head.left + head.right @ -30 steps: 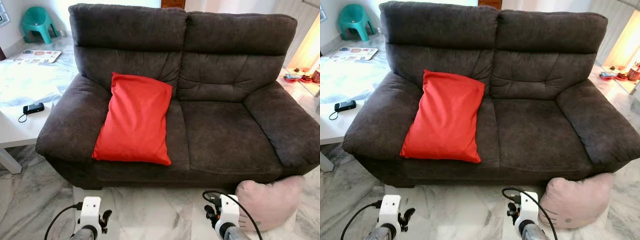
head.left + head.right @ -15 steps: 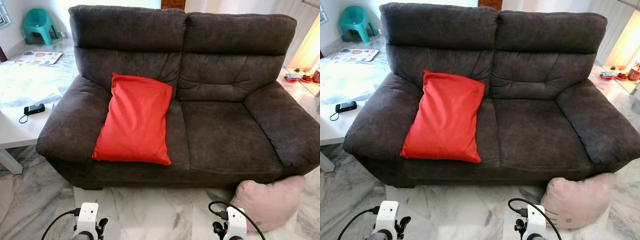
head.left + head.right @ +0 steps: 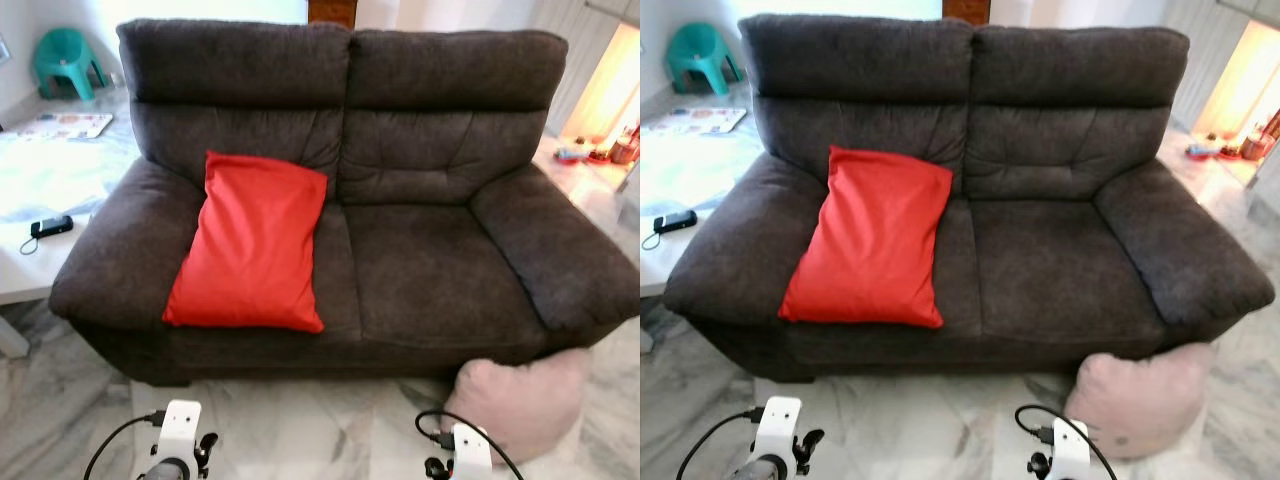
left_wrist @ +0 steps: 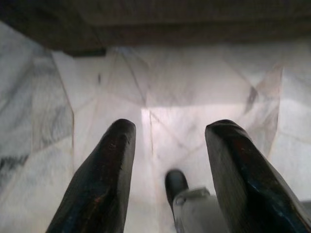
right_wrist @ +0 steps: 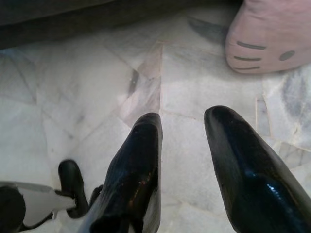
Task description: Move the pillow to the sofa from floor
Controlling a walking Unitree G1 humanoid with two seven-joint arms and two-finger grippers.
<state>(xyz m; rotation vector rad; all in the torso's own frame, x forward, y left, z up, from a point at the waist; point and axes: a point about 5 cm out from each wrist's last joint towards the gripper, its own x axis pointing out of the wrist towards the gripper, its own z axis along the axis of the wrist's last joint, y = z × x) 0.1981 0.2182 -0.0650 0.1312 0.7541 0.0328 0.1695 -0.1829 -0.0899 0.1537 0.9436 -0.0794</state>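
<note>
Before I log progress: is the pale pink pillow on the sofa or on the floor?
On the floor. The pale pink pillow lies on the marble floor against the dark grey fabric sofa's front right corner.

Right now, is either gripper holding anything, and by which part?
Nothing is held. The left gripper and right gripper are both open over bare marble floor. The pink pillow lies untouched on the floor by the sofa.
</note>
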